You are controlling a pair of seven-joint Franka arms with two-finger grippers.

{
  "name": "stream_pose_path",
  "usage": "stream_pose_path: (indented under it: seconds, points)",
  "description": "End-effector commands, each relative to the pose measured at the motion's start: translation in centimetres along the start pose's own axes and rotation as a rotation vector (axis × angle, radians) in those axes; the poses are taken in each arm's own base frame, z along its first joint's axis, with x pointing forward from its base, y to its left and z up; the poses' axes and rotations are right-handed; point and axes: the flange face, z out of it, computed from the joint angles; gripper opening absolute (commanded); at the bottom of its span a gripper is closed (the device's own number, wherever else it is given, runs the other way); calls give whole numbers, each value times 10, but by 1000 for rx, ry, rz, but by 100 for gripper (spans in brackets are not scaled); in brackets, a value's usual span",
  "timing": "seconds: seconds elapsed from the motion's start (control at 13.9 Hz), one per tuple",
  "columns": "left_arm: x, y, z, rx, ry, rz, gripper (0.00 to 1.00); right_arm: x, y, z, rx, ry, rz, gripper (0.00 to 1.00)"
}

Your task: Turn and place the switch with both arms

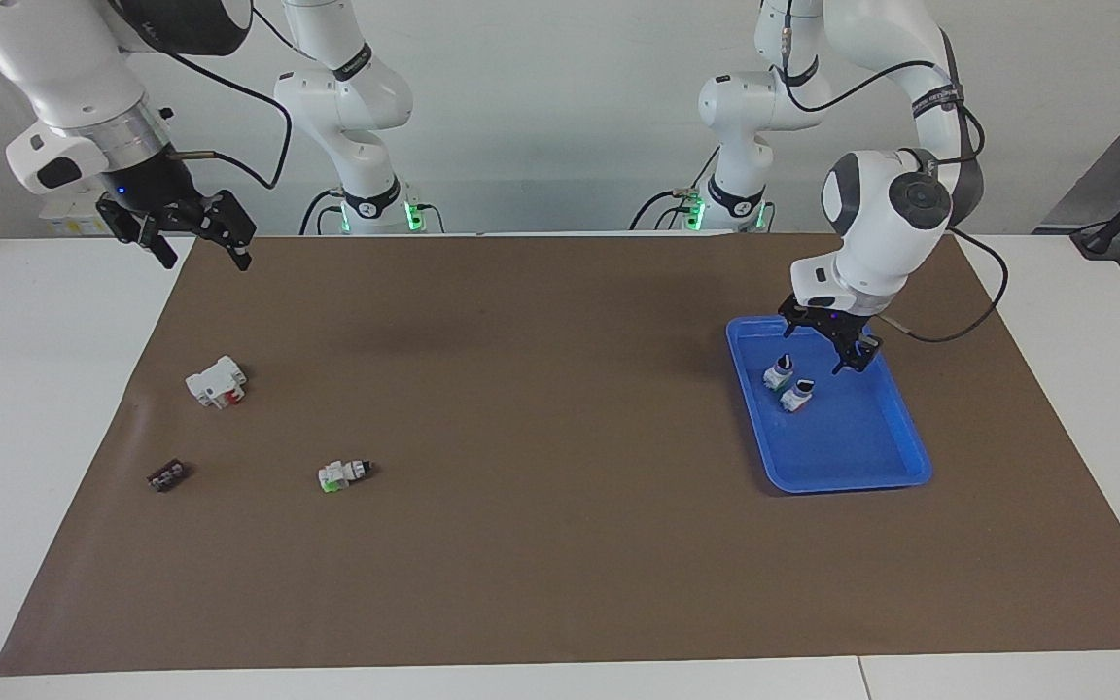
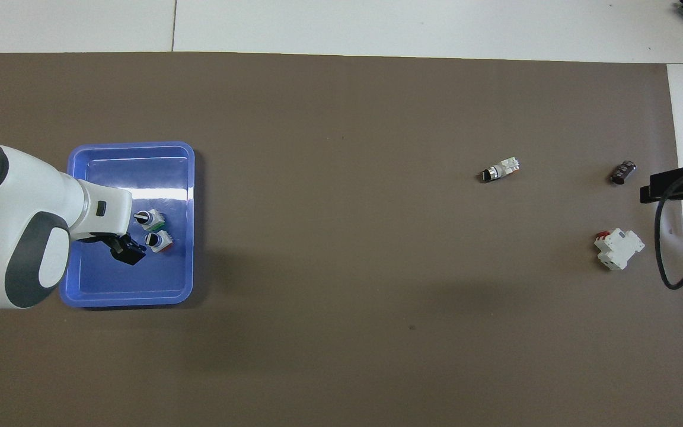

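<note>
**Hovering over the tray while one switch waits on the mat**

Lying on its side on the brown mat (image 1: 560, 544) that covers the table, the small white-bodied selector switch with green part and black knob (image 1: 344, 473) sits well apart from both arms, toward the right arm's end. The left gripper (image 1: 827, 352) hangs over the blue plastic tray (image 1: 900, 457), jaws apart and empty, just above two upright switches (image 1: 788, 384) — it touches neither, as far as I can tell. The right gripper (image 1: 192, 236) waits raised over the mat's edge, jaws apart. Risk: a low sweep by the left gripper could topple the standing pair. The white block with red part (image 1: 217, 381) and the dark cylinder (image 1: 167, 475) lie near enough to invite a mistaken grasp.
</note>
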Motion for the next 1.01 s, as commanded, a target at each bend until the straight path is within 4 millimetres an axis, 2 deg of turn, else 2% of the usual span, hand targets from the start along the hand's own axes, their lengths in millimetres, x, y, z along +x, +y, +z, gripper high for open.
stream_pose_path:
  seconds: [0.0, 0.07, 0.14, 0.36, 0.5, 0.72, 0.79, 0.94]
  points:
    - [-19, 5, -9, -28, -56, -88, 99, -7, 2, -2, -11, -3, -24, 100]
    - [-32, -3, -19, -32, -57, -139, 99, -7, 2, -2, -11, -4, -24, 100]
    - [-36, -2, -30, -21, -43, -163, 99, -7, 2, -2, -11, -3, -24, 100]
    - [-41, 1, -70, 38, 29, -290, 99, -7, 2, -2, -11, -4, -24, 100]
    - [-31, 4, -114, 67, 86, -474, 99, -7, 2, -2, -11, -4, -24, 100]
    - [-17, 0, -175, 54, 86, -522, 99, -7, 2, -2, -11, -4, -24, 100]
    - [-13, -2, -201, 39, 91, -541, 99, -7, 2, -2, -11, -3, -22, 100]
    - [-2, -5, -234, -14, 88, -595, 100, -7, 2, -2, -11, -3, -24, 100]
